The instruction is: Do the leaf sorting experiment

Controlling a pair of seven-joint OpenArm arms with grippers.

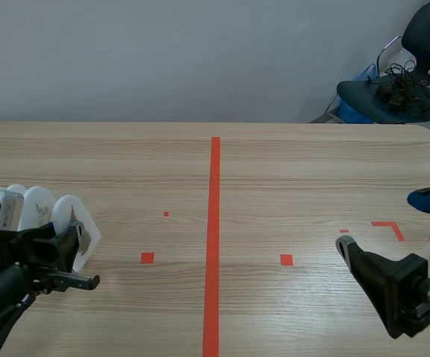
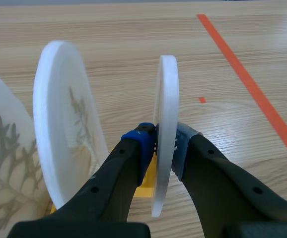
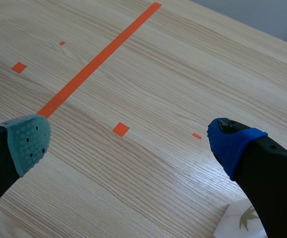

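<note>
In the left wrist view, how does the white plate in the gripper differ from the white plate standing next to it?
The gripped plate is pinched between the fingers of the left gripper; the neighbouring plate is untouched beside it. The gripped plate shows only its thin edge; the neighbouring plate shows a face with a brownish leaf print. Both are white, thick and standing on edge.

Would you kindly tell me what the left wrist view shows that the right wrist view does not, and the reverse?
Only the left wrist view: the left hand shut on a white disc held on edge, a leaf-printed disc standing beside it, and another leaf-printed piece beyond that. Only the right wrist view: the right hand open and a leaf-printed card by its blue-padded finger. Both: the wooden table, the long orange tape line and at least one small orange square.
</note>
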